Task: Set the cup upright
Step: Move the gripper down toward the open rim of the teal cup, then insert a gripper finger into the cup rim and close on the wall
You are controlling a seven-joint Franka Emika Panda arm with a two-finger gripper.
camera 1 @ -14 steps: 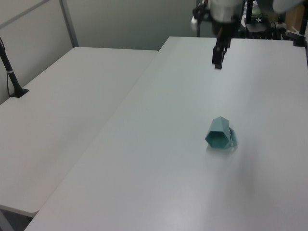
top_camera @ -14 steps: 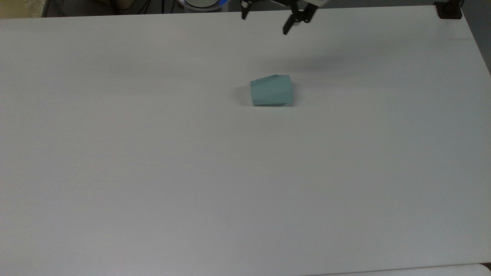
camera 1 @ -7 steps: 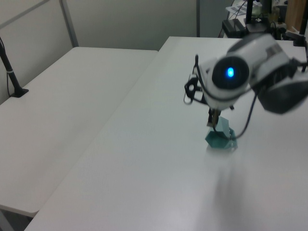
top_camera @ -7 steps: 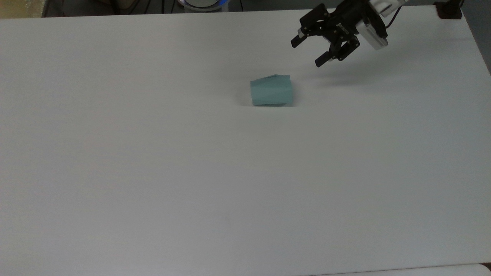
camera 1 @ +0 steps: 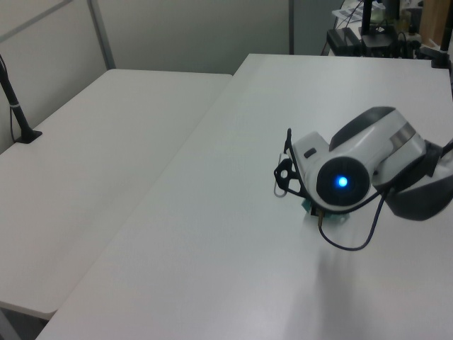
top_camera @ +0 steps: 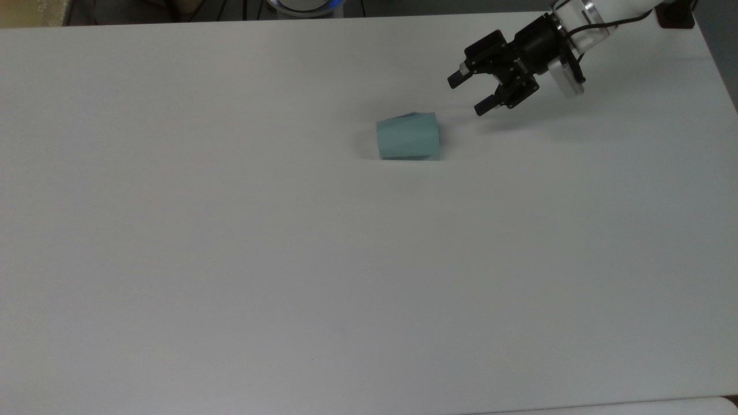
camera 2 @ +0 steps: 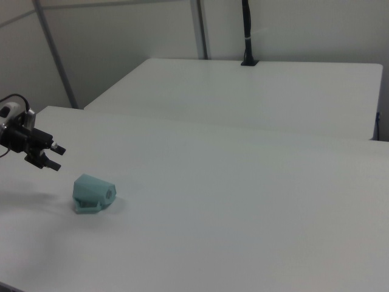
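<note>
A wide white table (top_camera: 230, 259) takes up the room's middle, with a second white table (camera 2: 255, 91) standing just behind it in the right view and grey partition walls beyond. The gripper (top_camera: 468, 94) sits in the upper right of the top view, black, with its two fingers spread apart and nothing between them; it touches neither the cup nor the tabletop as far as I can see. Its fingertips aim toward the top view's left and slightly down, at the cup. The arm (top_camera: 599, 14) behind it is white and runs off the upper right corner of the top view, lying low and nearly level over the table. In the left view the arm's rounded white body with a blue light (camera 1: 342, 182) is at the middle right.

The cup (top_camera: 408, 136) lies on its side near the upper middle of the top view, close to the fingertips but apart from them. In the right view it rests at the lower left (camera 2: 93, 193), below and right of the gripper (camera 2: 55, 157).
</note>
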